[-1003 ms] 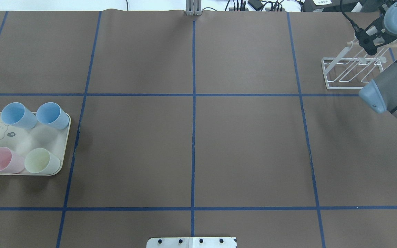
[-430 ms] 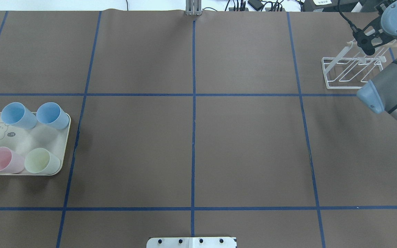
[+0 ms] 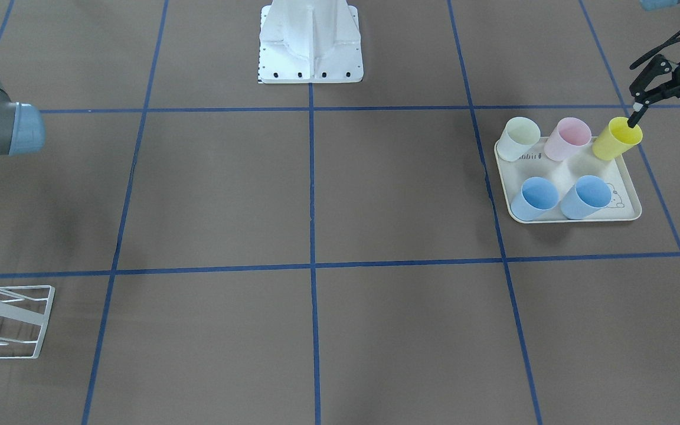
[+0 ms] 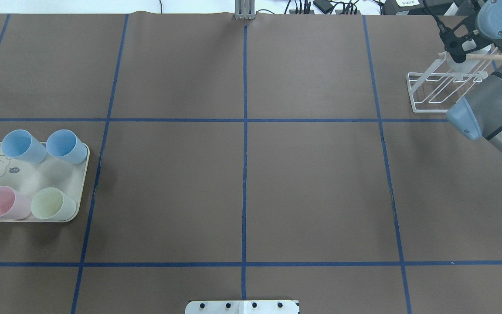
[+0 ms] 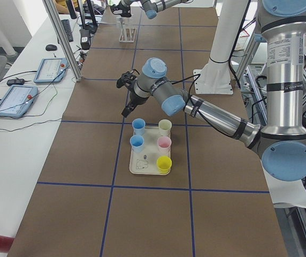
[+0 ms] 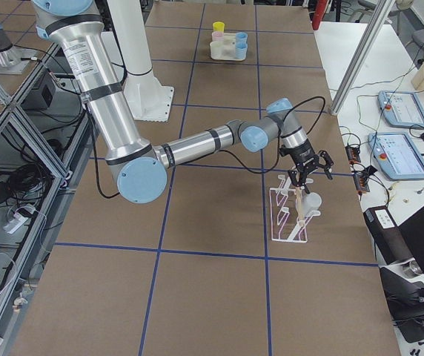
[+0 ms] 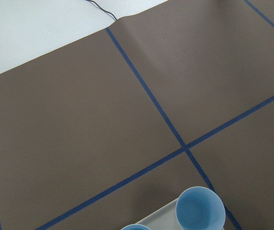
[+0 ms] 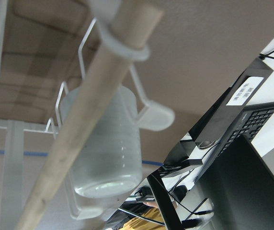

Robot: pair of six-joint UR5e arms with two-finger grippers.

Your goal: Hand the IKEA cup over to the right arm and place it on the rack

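Observation:
A translucent white cup (image 8: 103, 148) hangs upside down on a prong of the white wire rack (image 4: 440, 91), under its wooden rod (image 8: 94, 110); it also shows in the exterior right view (image 6: 312, 202). My right gripper (image 4: 455, 48) is open and empty just above that cup and rod, not touching them. My left gripper (image 3: 664, 130) is open and empty well above the height of the yellow cup (image 3: 616, 137), not touching it. It is out of the overhead view.
A cream rabbit-print tray (image 4: 24, 174) at the left holds two blue cups (image 4: 22, 146), a pink cup (image 4: 5, 203), a pale green cup (image 4: 52, 203) and the yellow one. The right arm's wrist (image 4: 486, 113) overhangs the rack's near side.
My right gripper has drawn back and up from the rack toward the far edge, uncovering the white cup. The tray cups have not moved.

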